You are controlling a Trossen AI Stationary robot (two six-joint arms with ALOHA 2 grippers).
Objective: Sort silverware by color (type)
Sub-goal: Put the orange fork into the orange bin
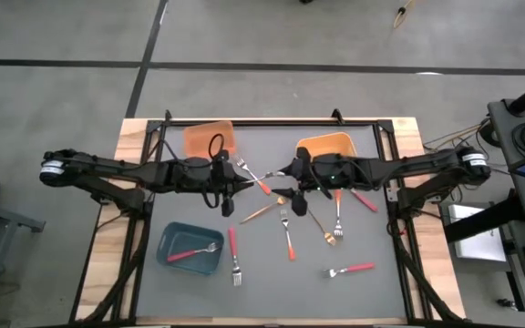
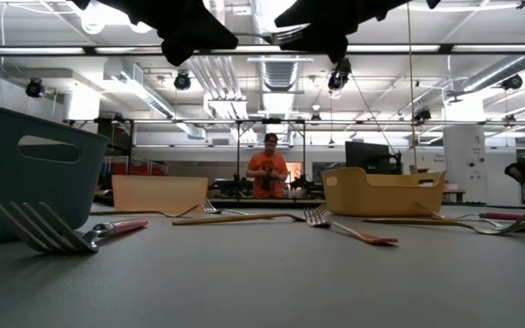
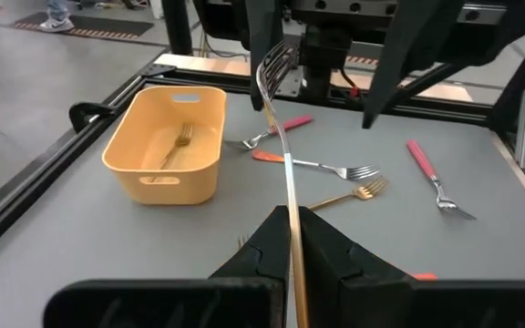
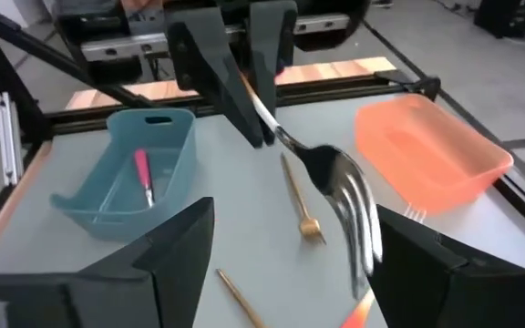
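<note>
My left gripper (image 1: 233, 189) is shut on a fork (image 3: 286, 173) with silver tines, high over the middle of the table. The fork sticks out toward my right gripper (image 1: 288, 173), which is open. Its tines (image 4: 355, 211) hang between the right gripper's fingers, close to one of them. A teal bin (image 1: 190, 248) at the near left holds a red-handled fork (image 4: 142, 175). A yellow-orange bin (image 3: 167, 141) holds a gold fork. An orange bin (image 1: 210, 138) stands at the far left. Several forks lie loose on the grey mat. My left gripper pinches the fork's handle (image 3: 289, 239) between its two fingers. The fingers come nearly level from the table's left and lie along the fork. The fork juts out ahead of them, lifted clear of the table, tines (image 3: 274, 66) toward my right gripper.
Loose forks: red-handled (image 1: 233, 255), orange-handled (image 1: 288, 235), red-handled (image 1: 352, 270), gold (image 1: 322, 228) and others around the middle. A black frame rail (image 1: 390, 182) borders the mat. A person (image 2: 267, 169) stands far behind the table.
</note>
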